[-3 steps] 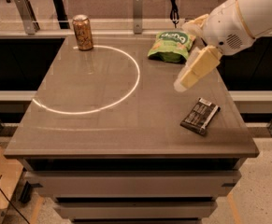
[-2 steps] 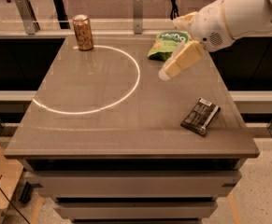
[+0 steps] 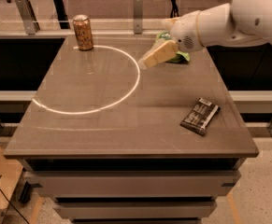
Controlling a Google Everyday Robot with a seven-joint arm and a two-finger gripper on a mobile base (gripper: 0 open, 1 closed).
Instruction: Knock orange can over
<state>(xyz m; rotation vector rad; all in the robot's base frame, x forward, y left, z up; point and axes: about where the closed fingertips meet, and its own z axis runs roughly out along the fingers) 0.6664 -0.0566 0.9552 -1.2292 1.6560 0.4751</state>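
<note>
The orange can (image 3: 82, 32) stands upright at the far left corner of the brown table (image 3: 103, 129), orange-brown with a silver top rim. My gripper (image 3: 147, 61) hangs above the far middle of the table on a white arm that comes in from the upper right. It is well to the right of the can, about a third of the table's width away, and apart from it. It holds nothing that I can see.
A green crinkled snack bag (image 3: 181, 56) lies at the far right, mostly hidden behind the gripper and wrist. A flat black wrapper (image 3: 200, 115) lies near the right edge. A bright light ring (image 3: 133, 85) is cast on the tabletop. A rail runs behind the table.
The arm has swung left and toward the far edge, from above the right side near the wrapper to in front of the green bag, closing on the can. The can has not moved.
</note>
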